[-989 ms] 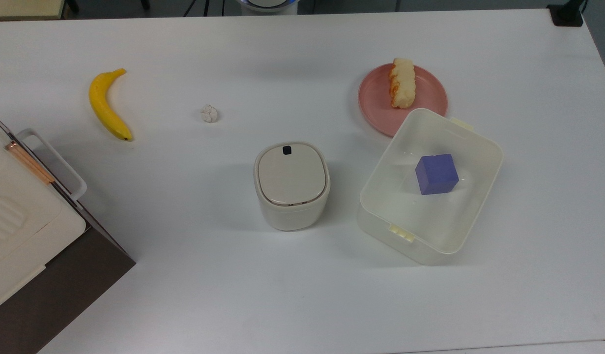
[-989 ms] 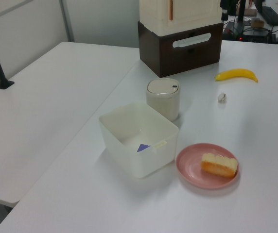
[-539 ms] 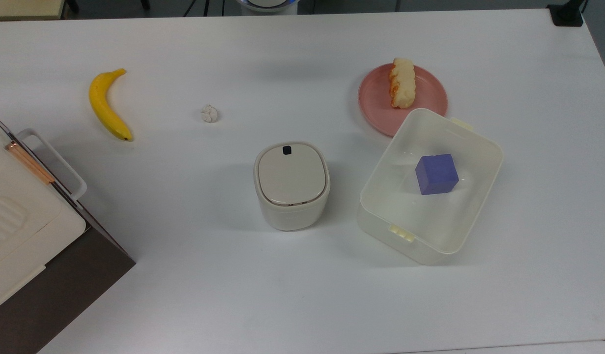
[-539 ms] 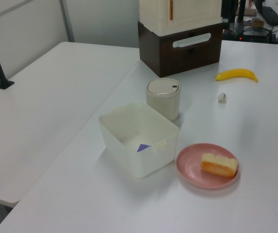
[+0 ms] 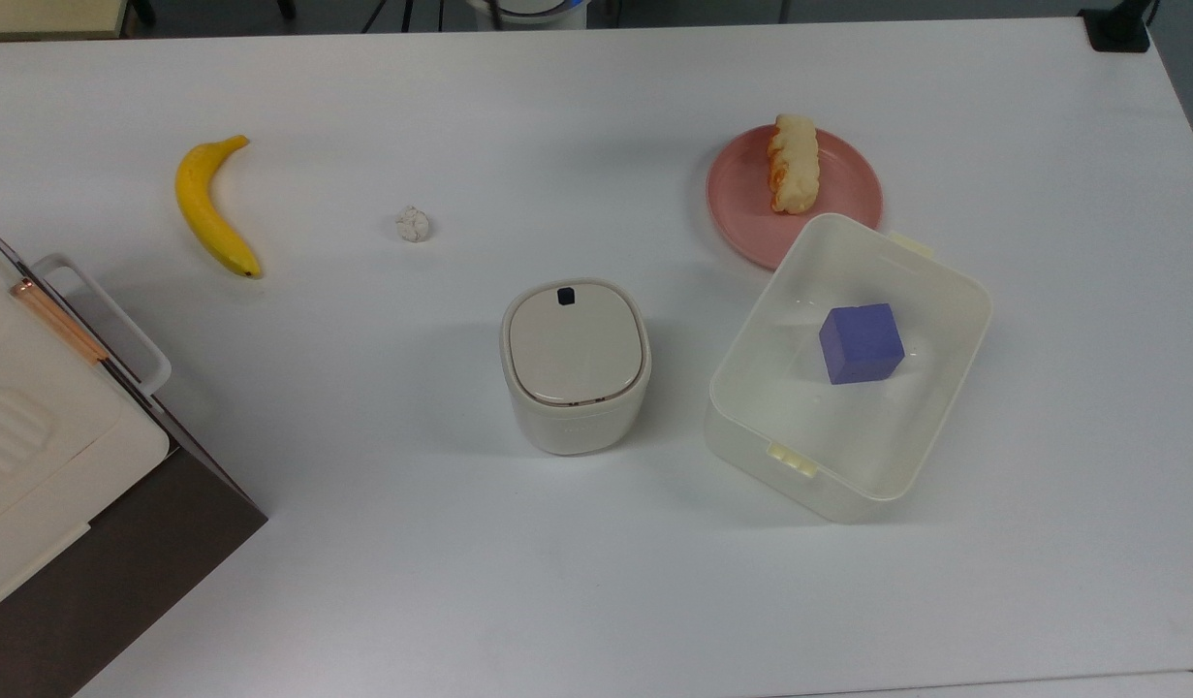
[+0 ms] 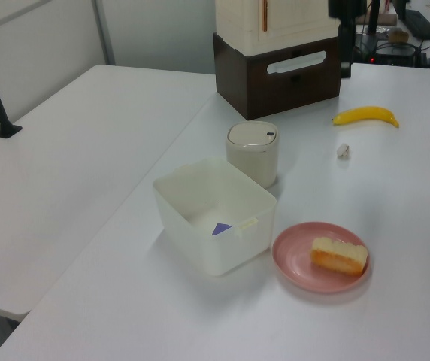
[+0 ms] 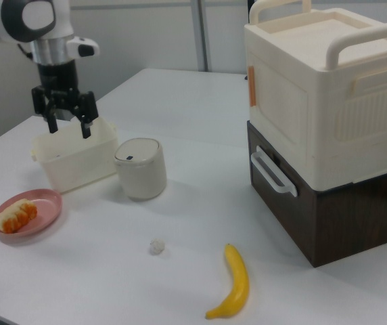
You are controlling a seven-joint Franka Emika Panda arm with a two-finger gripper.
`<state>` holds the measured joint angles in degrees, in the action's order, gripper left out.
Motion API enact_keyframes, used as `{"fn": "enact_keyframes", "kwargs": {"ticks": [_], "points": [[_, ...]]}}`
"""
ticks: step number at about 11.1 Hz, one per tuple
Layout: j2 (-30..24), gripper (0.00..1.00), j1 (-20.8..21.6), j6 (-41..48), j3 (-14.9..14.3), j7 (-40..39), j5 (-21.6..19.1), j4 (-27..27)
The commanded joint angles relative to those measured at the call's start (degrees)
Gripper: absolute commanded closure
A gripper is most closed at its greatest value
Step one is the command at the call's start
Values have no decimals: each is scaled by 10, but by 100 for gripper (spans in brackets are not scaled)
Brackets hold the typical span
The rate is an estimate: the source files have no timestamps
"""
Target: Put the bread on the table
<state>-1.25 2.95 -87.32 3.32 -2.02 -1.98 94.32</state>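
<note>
One target: bread (image 5: 793, 164), lying on the pink plate (image 5: 848, 199); not yet on the bench (image 5: 557, 582).
Bread position: top view, across the plate's 11 o'clock half, long axis toward 12, far end overhanging the rim.
Bread look: oblong, pale yellow, lumpy flanks, orange glaze along one side. Left view (image 6: 339, 255) shows it lying flat, pale top, orange lower edge.
Jaws: gripper (image 7: 65, 126) parted, nothing between the fingers; in the right view it hangs well above the bench, in front of the open tub (image 7: 72, 162).
Neighbours: tub (image 5: 848, 368) with a purple cube (image 5: 861, 342) inside sits at the plate's 5 o'clock, its rim hiding the plate edge in the top view. Lidded bin (image 5: 575, 364) at the tub's 9 o'clock. Banana (image 5: 211, 206) and white crumpled ball (image 5: 413, 224) well apart from the bread.
Risk 1: fingers clipping the tub wall on descent, since it crowds the plate.
Risk 2: closing along the long axis; the lumpy loaf may pivot or slip out. Across the narrow flanks looks safer.
Risk 3: a shallow plate could skid or tip if a fingertip presses its rim.
</note>
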Motion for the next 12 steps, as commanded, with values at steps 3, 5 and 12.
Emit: {"fn": "enact_keyframes", "kwargs": {"ticks": [3, 5, 12], "points": [[54, 4, 146, -64, -2, 105, 67, 41], [75, 4, 179, -67, -2, 122, 68, 40], [92, 3, 215, -130, 18, 126, 85, 80]]}}
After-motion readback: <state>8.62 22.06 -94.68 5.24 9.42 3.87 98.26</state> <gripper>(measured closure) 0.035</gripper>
